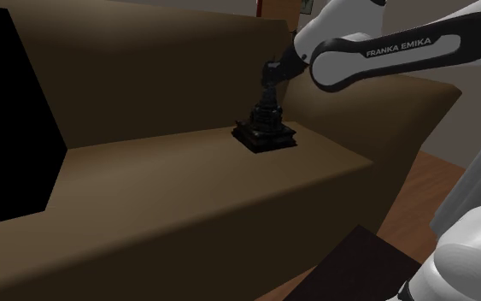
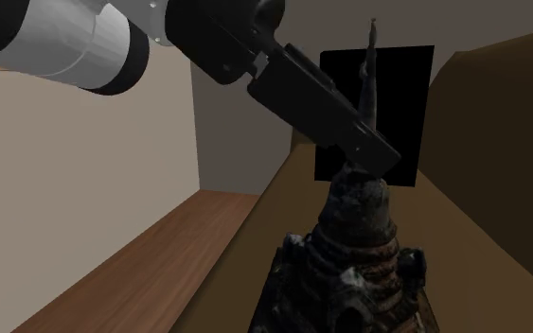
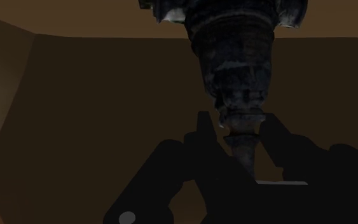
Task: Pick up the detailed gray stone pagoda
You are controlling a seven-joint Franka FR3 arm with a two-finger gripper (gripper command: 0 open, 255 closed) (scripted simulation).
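Gripper, open, straddles the spire just above the pagoda's body, pagoda upright on a brown sofa seat.

We're looking at a brown sofa in low light, its seat a long flat ledge under a sloping backrest. Past the sofa's arm there's wooden floor, warm reddish planks. At the sofa's other end, a black area. Alongside the sofa a plain beige wall runs down to the floorboards, meeting a greyer wall at the corner.
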